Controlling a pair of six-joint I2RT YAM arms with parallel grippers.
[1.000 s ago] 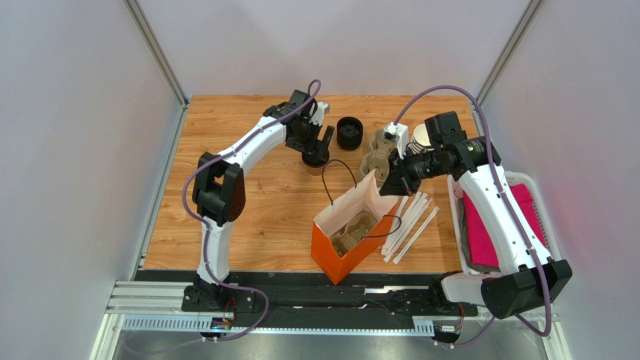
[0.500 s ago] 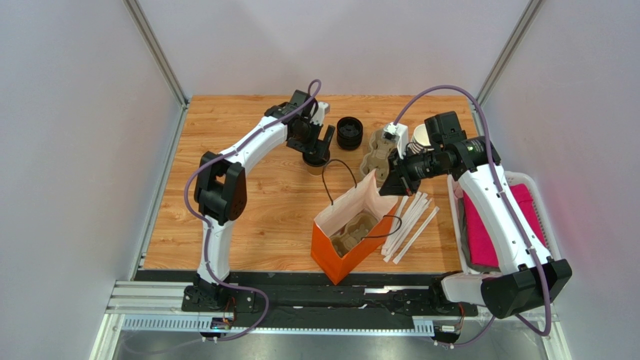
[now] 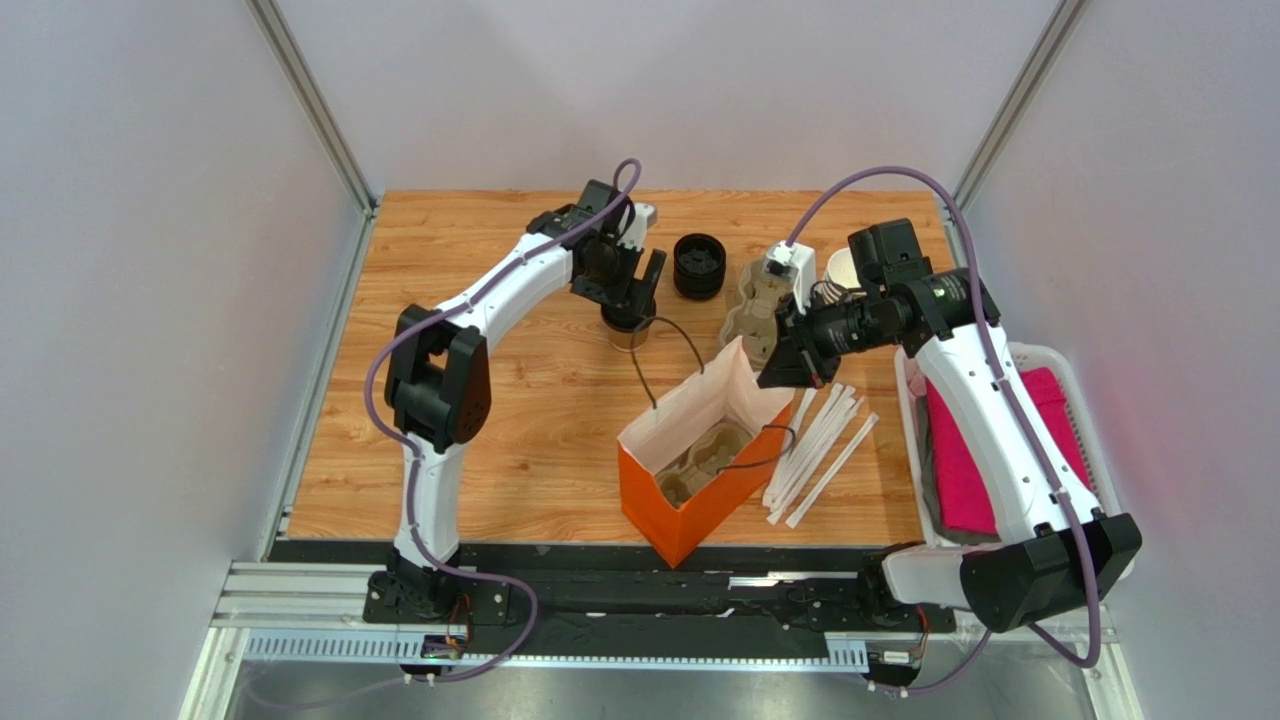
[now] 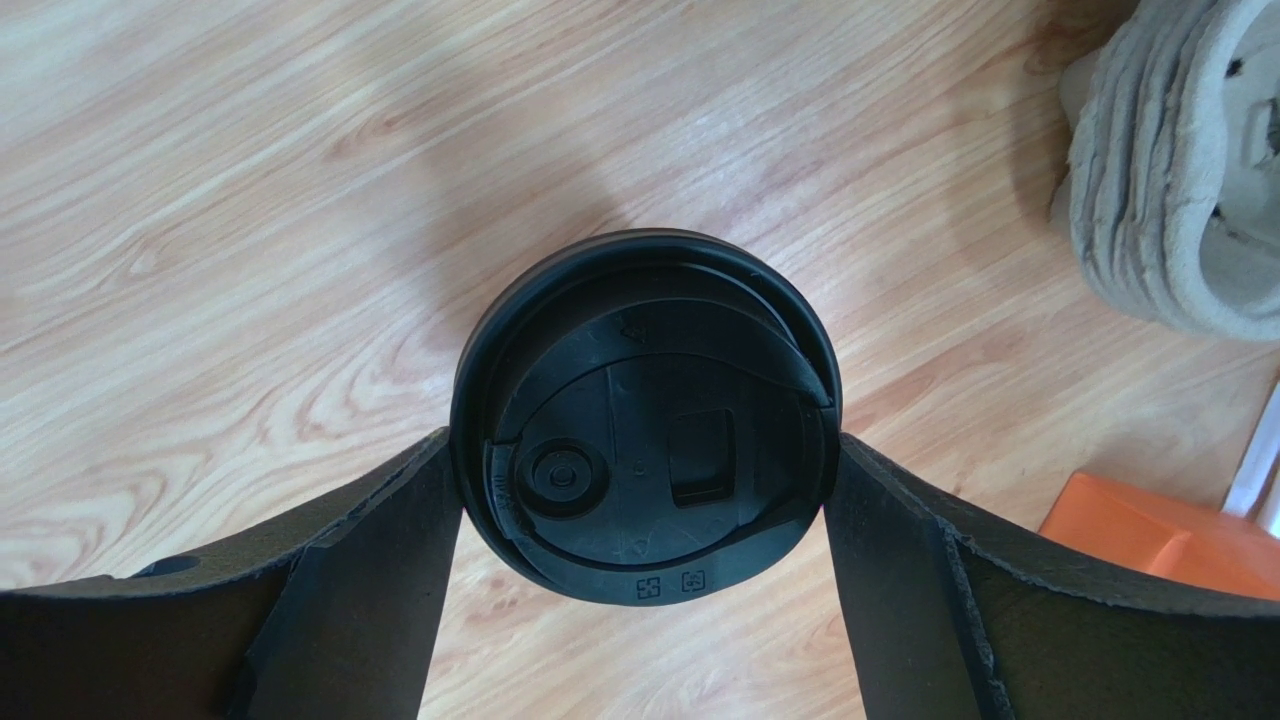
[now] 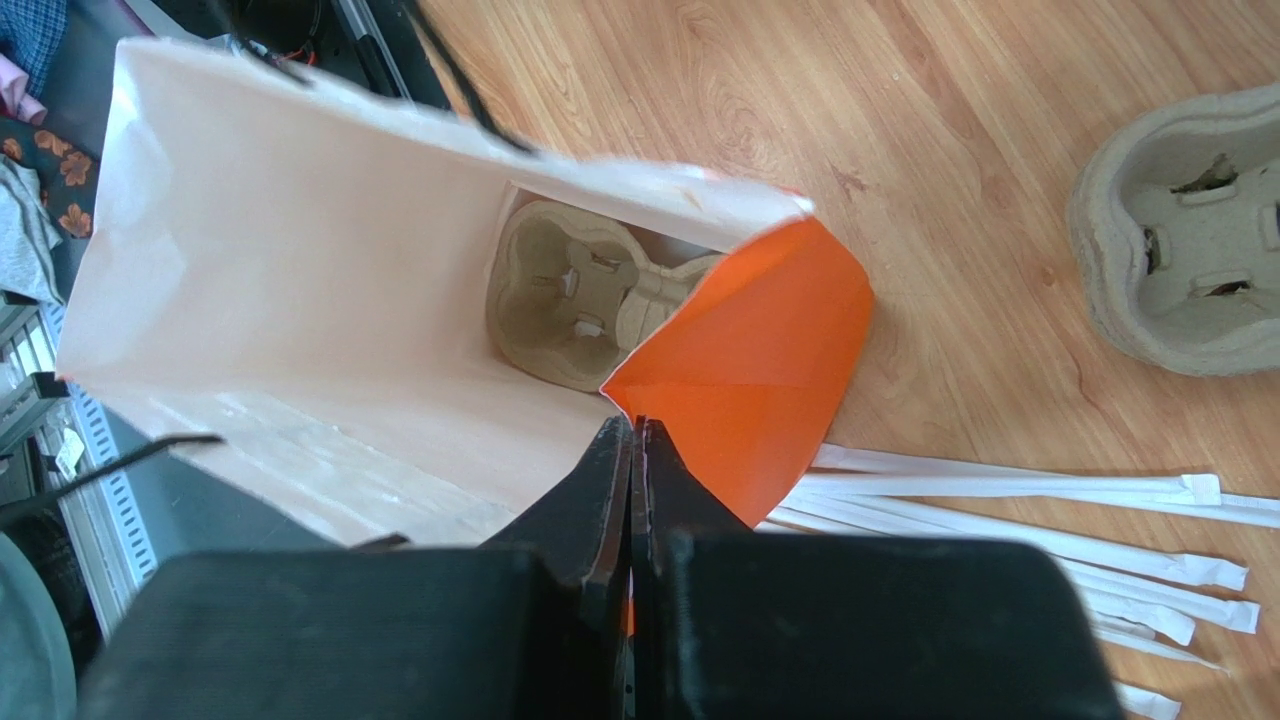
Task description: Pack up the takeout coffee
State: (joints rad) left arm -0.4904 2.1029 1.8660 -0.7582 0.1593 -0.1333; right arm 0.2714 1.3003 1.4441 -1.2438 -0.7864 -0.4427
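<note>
The takeout coffee [image 4: 646,413], a paper cup under a round black lid, stands on the wooden table at the back middle [image 3: 630,332]. My left gripper [image 4: 643,450] comes down over it, and both fingers [image 4: 376,570] lie against opposite sides of the lid's rim. The orange paper bag [image 3: 684,510], white inside [image 5: 301,300], stands open at the front middle with a cardboard cup carrier [image 5: 579,293] at its bottom. My right gripper [image 5: 631,435] is shut on the bag's upper rim and holds it open.
A stack of black lids [image 3: 699,266] sits just right of the cup. Next to it is a stack of cardboard carriers [image 3: 748,315] [image 4: 1187,165]. Lidless cups [image 3: 843,270] stand behind the right arm. Wrapped straws [image 3: 819,443] lie right of the bag. A basket [image 3: 1076,393] with pink cloth is at far right.
My left fingers have drawn in a little onto the lid's sides. The bag, held by the right gripper, has shifted slightly to the left.
</note>
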